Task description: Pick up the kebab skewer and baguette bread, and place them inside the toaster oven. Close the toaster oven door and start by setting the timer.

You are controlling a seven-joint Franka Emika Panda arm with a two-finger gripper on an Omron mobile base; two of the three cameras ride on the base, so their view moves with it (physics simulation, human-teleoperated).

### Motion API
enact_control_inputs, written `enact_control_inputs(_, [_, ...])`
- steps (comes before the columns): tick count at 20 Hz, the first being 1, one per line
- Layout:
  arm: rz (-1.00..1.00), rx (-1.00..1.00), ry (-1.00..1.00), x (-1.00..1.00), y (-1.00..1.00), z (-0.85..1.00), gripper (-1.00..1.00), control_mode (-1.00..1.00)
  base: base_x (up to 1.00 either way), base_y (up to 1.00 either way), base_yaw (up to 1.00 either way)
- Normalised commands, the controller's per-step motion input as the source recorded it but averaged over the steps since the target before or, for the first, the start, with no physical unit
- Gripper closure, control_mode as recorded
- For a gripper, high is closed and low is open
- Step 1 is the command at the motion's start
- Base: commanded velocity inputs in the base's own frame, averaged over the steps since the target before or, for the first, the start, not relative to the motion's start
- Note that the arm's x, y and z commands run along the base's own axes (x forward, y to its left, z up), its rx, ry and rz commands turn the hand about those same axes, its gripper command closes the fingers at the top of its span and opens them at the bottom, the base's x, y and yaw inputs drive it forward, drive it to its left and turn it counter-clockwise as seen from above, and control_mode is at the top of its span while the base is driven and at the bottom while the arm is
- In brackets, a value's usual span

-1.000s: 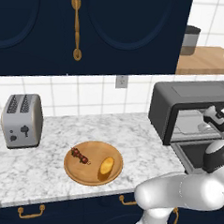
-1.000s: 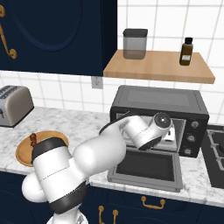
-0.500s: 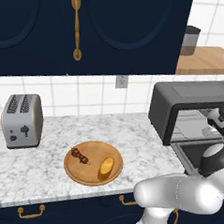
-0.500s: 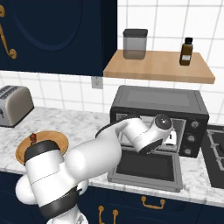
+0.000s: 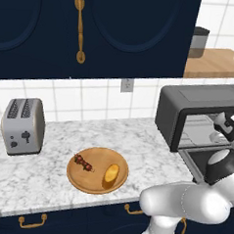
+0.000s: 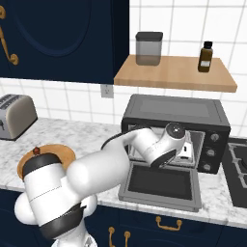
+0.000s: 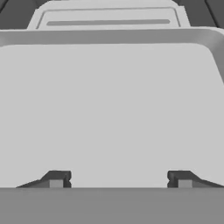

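Note:
The kebab skewer (image 5: 83,162) and the baguette bread (image 5: 111,173) lie side by side on a round wooden plate (image 5: 92,185) at the counter's front. The dark grey toaster oven (image 5: 203,109) (image 6: 173,116) stands to their right, and its toaster oven door (image 6: 161,182) hangs down flat. My gripper (image 6: 185,150) (image 7: 118,179) reaches into the oven's mouth, far from the plate. In the hand view its fingertips (image 7: 57,179) stand wide apart over a pale flat tray, open, with nothing between them. A red chunk of the skewer (image 6: 36,151) peeks above my arm.
A silver two-slot toaster (image 5: 23,125) stands at the counter's left. Above the oven, a wooden shelf (image 6: 176,75) carries a grey jar (image 6: 148,48) and a brown bottle (image 6: 206,57). Stove burners (image 6: 239,169) lie right of the oven, and control knobs (image 6: 211,152) line its right face.
My hand has stayed at the oven's mouth, shifting only slightly, while the arm's lower body has swung a little. The skewer, bread and plate have not moved.

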Motion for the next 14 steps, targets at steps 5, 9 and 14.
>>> enact_control_inputs(5, [0.00,0.00,-0.01,-0.33,-0.01,0.19,-1.00,-1.00,0.00,0.00,0.00])
enact_control_inputs(9, [-0.03,0.00,-0.01,-0.57,0.00,0.43,-1.00,-1.00,0.00,0.00,0.00])
enact_control_inputs(14, [-0.01,0.00,-0.01,-0.47,0.02,0.43,-1.00,-1.00,0.00,0.00,0.00])
